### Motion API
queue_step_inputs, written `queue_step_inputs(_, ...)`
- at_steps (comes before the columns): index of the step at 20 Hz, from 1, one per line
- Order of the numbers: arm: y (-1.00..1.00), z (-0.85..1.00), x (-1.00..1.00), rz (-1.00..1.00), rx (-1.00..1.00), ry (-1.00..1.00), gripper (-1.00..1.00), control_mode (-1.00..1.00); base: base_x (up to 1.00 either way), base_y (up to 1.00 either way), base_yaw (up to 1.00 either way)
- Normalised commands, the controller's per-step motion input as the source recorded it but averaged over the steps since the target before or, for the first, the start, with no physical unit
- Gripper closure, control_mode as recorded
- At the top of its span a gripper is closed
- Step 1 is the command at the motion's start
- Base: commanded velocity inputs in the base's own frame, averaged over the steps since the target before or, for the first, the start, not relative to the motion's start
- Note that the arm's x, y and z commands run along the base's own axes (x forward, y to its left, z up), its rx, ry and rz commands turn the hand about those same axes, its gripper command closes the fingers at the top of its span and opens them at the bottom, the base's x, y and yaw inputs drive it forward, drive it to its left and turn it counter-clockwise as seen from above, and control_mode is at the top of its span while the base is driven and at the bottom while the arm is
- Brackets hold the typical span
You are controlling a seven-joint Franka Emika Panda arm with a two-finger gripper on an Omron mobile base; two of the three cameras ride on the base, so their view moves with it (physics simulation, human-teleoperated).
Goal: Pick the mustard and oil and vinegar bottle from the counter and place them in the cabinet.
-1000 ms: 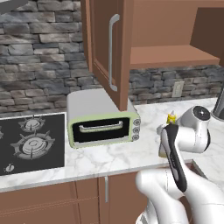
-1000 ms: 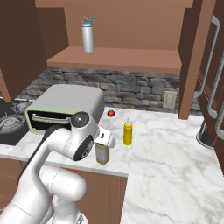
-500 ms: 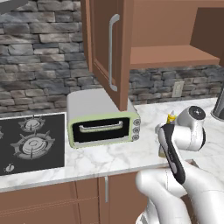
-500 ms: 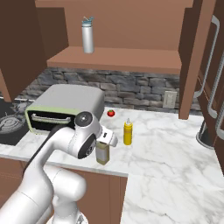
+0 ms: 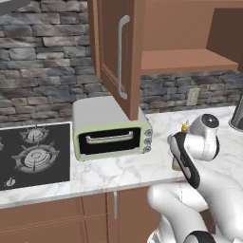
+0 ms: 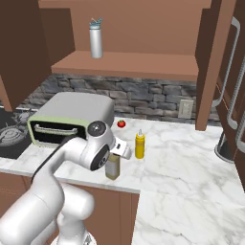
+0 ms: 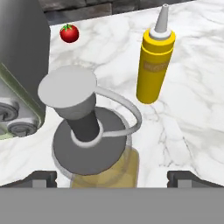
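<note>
Gripper [image 7: 112,177] wide, right above oil bottle [image 7: 94,144], nothing held.
Tips flank bottle at bottom centre of hand view, prob. lining up a grab; mustard [image 7: 154,65] upper right on counter [image 7: 192,109], cabinet [image 6: 124,64] open w/ water bottle on shelf.

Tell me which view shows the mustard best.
The hand view: the mustard stands whole and close on the counter, nozzle to base, beside the oil and vinegar bottle. The right base view shows it whole but small. The left base view shows just a yellow bit behind the arm.
</note>
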Motion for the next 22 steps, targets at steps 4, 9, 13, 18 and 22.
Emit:
queue_step_inputs(4,-0.09,-0.14,0.18,0.0,0.0,0.02,-1.0,-1.0,0.0,0.0,0.0)
queue_step_inputs(9,-0.04,-0.15,0.13,0.0,0.0,0.01,-1.0,-1.0,0.0,0.0,0.0)
queue_step_inputs(13,0.0,-0.14,0.08,0.0,0.0,0.0,1.0,-1.0,0.0,0.0,0.0)
queue_step_inputs(18,0.0,-0.04,0.01,0.0,0.0,0.0,1.0,-1.0,0.0,0.0,0.0)
queue_step_inputs(22,0.0,0.0,0.0,0.0,0.0,-0.01,1.0,-1.0,0.0,0.0,0.0)
